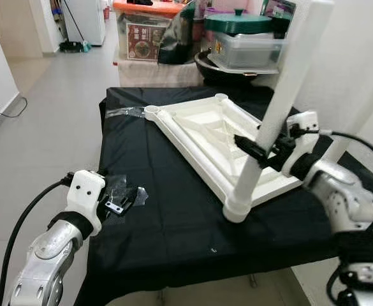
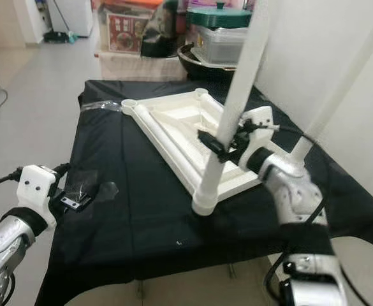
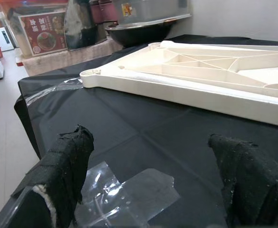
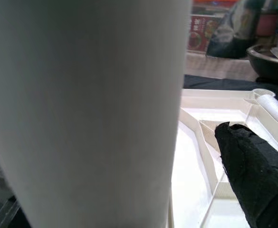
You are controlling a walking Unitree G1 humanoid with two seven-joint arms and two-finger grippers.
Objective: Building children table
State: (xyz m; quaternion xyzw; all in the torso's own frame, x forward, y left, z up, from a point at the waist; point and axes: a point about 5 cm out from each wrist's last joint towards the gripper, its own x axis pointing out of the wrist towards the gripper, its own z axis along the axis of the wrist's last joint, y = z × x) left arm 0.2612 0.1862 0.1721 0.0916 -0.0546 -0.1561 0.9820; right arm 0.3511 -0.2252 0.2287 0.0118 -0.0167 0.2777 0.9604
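Right end effector open, left end effector spread open.

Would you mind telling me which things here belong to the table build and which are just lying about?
Job:
- white tabletop, upside down
- white leg, next to open right gripper
- second leg

Lying about:
- clear tape
- green-lidded pot
- storage boxes

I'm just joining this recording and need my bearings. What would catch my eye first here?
A white tabletop lies upside down on the black-covered table. One white leg stands tilted in its near corner socket, and the right gripper is open next to it. The left gripper hovers open over clear plastic scraps at the cloth's near-left edge.
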